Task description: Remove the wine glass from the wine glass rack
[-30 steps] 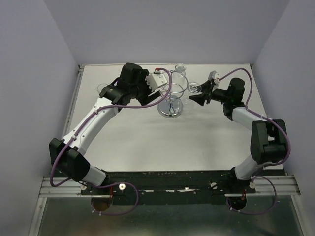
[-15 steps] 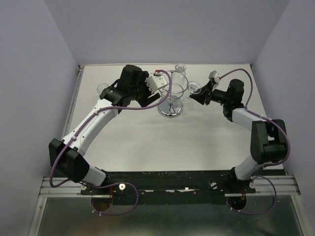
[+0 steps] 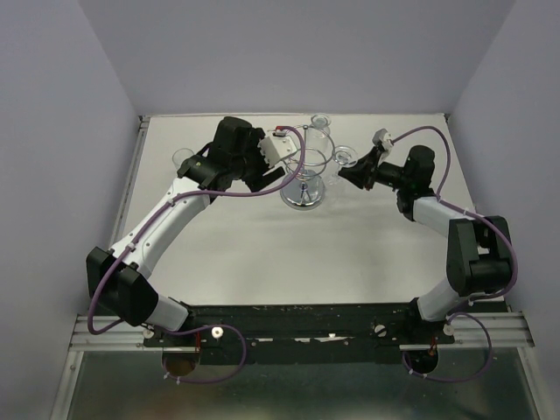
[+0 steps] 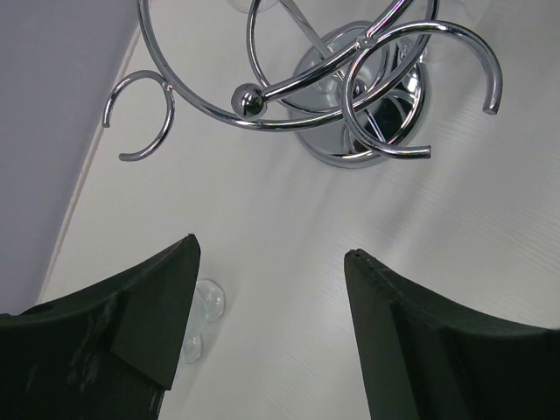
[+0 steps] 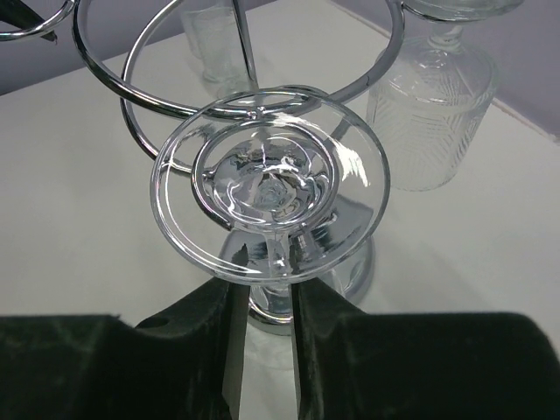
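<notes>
The wine glass (image 5: 269, 188) hangs upside down from a loop hook on the right side of the chrome wine glass rack (image 3: 303, 194). Its round foot faces up and its stem runs down between my right fingers. My right gripper (image 5: 262, 302) is drawn in close on both sides of that stem, just under the foot. In the top view the right gripper (image 3: 348, 166) sits against the wine glass (image 3: 345, 157). My left gripper (image 4: 267, 262) is open and holds nothing, hovering left of the rack (image 4: 354, 144), above the table.
A patterned clear glass (image 5: 433, 105) stands on the table behind the rack, also seen from above as the glass (image 3: 320, 124). Another small clear glass (image 3: 183, 157) sits at the far left, near the table's left edge. Grey walls enclose the table.
My right gripper's fingers have drawn together around the wine glass stem, and the right arm has shifted slightly. The left arm has not moved.
</notes>
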You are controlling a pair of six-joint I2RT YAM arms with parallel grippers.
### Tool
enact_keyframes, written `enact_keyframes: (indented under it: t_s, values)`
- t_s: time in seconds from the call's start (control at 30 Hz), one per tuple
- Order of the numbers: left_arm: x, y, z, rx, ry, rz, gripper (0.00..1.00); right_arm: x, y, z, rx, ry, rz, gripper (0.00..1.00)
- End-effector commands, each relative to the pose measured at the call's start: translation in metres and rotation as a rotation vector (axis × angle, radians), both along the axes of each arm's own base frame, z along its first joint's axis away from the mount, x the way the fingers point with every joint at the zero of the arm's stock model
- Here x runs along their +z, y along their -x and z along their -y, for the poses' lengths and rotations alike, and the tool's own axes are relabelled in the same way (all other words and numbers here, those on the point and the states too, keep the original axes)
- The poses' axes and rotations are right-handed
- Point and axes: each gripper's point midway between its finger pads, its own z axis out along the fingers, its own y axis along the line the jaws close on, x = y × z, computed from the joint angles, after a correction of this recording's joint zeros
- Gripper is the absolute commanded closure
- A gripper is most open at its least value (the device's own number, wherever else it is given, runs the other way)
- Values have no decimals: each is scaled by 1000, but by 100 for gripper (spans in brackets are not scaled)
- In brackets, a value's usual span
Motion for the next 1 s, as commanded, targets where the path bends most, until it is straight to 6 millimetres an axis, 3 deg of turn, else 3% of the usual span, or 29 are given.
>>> enact_keyframes:
  t_s: [0.0,0.33,0.57,0.73,0.97]
  values:
    - [10,-1,4,-2,18,22,18,11,-3,-2,-8,-13,53,65]
    - [6,-3,4,1,8,13,18,10,-10,-10,2,-27,35,61]
    - [4,-6,6,-2,1,9,18,13,-14,-9,-23,-32,45,76]
    - [2,-8,8,-4,3,1,18,19,-13,-7,-45,-32,74,99]
    - [2,-9,9,-10,4,9,18,33,-19,3,-127,-13,143,99]
